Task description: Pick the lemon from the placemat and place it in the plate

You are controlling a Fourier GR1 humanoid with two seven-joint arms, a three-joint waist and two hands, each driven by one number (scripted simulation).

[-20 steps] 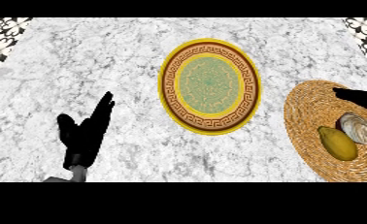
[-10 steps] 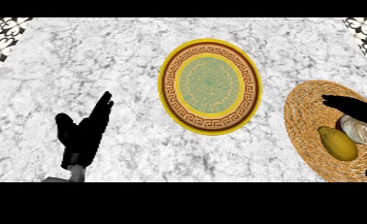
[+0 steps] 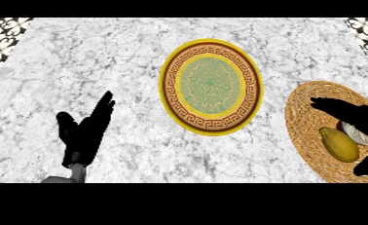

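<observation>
A yellow lemon [image 3: 339,144] lies on a round woven placemat [image 3: 309,126] at the right edge of the counter. My right hand [image 3: 342,110] comes in from the right over the placemat. Its dark fingers stretch just above the lemon, and another dark part shows below the lemon at the edge. The fingers are not curled round the fruit. A round plate [image 3: 211,87] with a yellow rim, a brown key-pattern band and a green middle sits at the centre, left of the placemat. My left hand [image 3: 84,132] rests open at the lower left, fingers up.
The white marble counter [image 3: 108,58] spreads between the left hand and the plate. Dark patterned corners show at the far left and far right.
My right hand's fingers have slid down and left over the placemat, closer to the lemon. The left hand, plate and lemon have stayed put.
</observation>
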